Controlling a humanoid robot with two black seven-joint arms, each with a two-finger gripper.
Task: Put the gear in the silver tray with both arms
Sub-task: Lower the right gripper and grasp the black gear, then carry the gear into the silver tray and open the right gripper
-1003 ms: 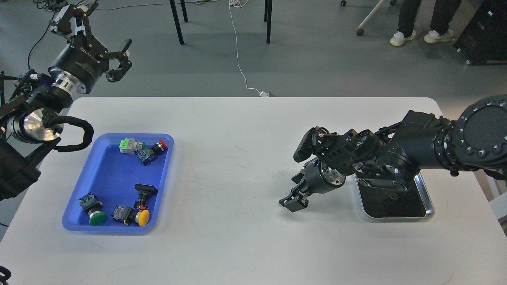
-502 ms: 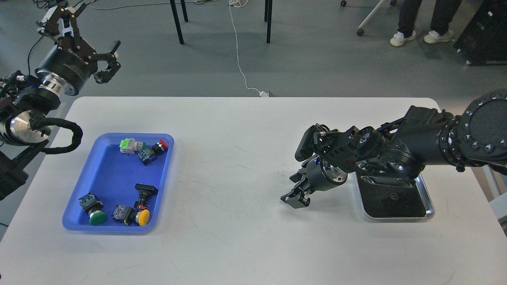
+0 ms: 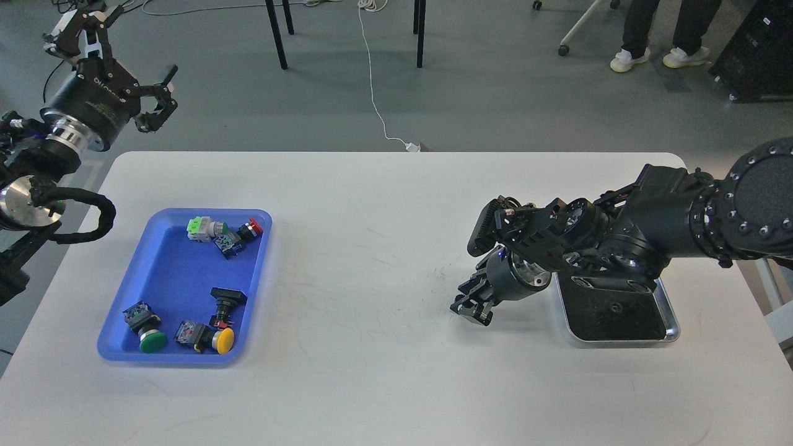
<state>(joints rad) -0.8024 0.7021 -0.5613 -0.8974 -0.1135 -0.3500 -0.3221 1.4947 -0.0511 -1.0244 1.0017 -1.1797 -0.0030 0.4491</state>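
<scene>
The silver tray (image 3: 672, 331) sits on the white table at the right, its far end hidden under my right arm. A small dark gear (image 3: 615, 306) lies on the tray's dark floor. My right gripper (image 3: 473, 302) hangs just above the table, left of the tray, pointing down and left. Its fingers stand a little apart with nothing between them. My left gripper (image 3: 131, 46) is raised beyond the table's far left corner, open and empty.
A blue plastic tray (image 3: 124, 313) at the left holds several push-button switches with green, yellow and red caps. Chair legs, a white cable and a person's feet are on the floor beyond the table.
My left arm has moved slightly to the left. My right gripper has shifted a little right toward the silver tray and turned, and the gear still shows on the tray floor.
</scene>
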